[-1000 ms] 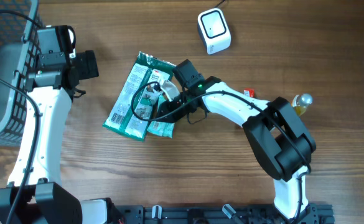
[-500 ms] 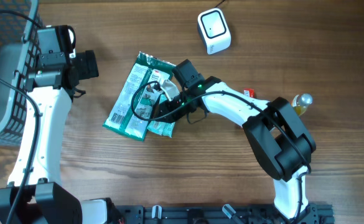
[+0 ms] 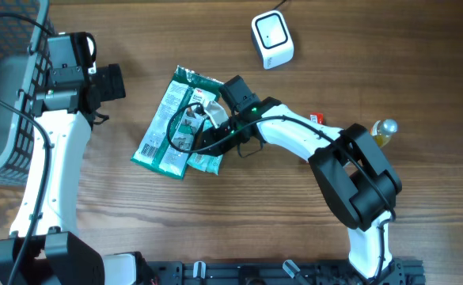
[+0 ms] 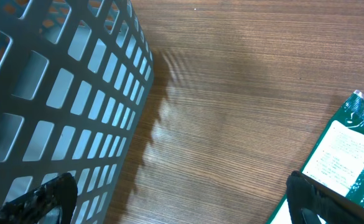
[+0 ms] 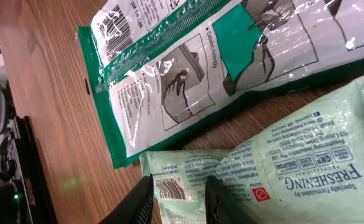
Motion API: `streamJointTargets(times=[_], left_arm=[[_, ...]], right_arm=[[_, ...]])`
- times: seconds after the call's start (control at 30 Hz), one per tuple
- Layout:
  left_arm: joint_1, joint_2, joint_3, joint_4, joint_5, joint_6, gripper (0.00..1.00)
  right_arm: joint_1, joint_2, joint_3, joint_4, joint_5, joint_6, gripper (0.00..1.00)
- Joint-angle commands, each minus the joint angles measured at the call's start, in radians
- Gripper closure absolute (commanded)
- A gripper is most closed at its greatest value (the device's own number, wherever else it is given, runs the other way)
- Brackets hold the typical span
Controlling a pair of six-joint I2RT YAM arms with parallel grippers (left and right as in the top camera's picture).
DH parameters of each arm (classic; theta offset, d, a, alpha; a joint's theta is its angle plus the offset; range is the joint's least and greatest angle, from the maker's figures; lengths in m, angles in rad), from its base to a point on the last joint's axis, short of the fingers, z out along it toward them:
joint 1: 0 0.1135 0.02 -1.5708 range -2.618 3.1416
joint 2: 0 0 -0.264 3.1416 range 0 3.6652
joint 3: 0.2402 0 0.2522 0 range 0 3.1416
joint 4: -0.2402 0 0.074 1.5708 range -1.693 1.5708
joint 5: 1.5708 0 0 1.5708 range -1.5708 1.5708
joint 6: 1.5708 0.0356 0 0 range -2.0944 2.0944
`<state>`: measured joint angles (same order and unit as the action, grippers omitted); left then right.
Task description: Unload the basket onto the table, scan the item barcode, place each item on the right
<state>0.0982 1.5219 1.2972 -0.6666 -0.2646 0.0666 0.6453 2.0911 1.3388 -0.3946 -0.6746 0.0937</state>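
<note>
**A:** Where is the item, reckoned from the scanner (image 3: 272, 38)?

**B:** The pale mint pouch (image 5: 306, 168) lies flat on the table (image 3: 294, 222), well apart from the scanner, to its left and nearer the robot's base. Its barcode (image 5: 169, 190) sits on the corner that faces up, farthest from the scanner. The pouch touches a bigger green packet (image 3: 168, 123), which lies farther to the scanner's left.

**A:** And the right gripper (image 5: 178, 198)?

**B:** It is down at that corner, with the jaws narrow and a finger on either side of the barcode. I cannot tell whether they are pinching the film or only standing beside it.

**A:** So how should the pickup go?

**B:** I'd want the grip on the pouch's edge and off the printed bars, so the fingers don't hide them. It should take the mint pouch alone, since the green packet could drag along. Once the pouch is lifted, the barcode should be turned towards the scanner's window and held flat, because crinkled film may glare.

**A:** And the left gripper (image 4: 182, 198)?

**B:** Its jaws are spread wide and empty, hanging far to the scanner's left, just beside the grey basket (image 4: 57, 93).
</note>
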Motion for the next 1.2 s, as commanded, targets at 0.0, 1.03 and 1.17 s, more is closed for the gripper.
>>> streamJointTargets(times=[0.0,1.03,1.17], left_arm=[[0.0,-0.002,0.002,0.003,-0.002,0.008,0.0],[0.0,-0.002,0.002,0.003,-0.002,0.008,0.0],[0.0,-0.002,0.002,0.003,-0.002,0.008,0.0]], right_arm=[[-0.002,0.017,-0.004,0.003,0.045,0.015,0.71],[0.008,0.122,-0.026,0.148,-0.124,0.09,0.7],[0.006,0.089,-0.018,0.17,-0.113,0.095,0.75]])
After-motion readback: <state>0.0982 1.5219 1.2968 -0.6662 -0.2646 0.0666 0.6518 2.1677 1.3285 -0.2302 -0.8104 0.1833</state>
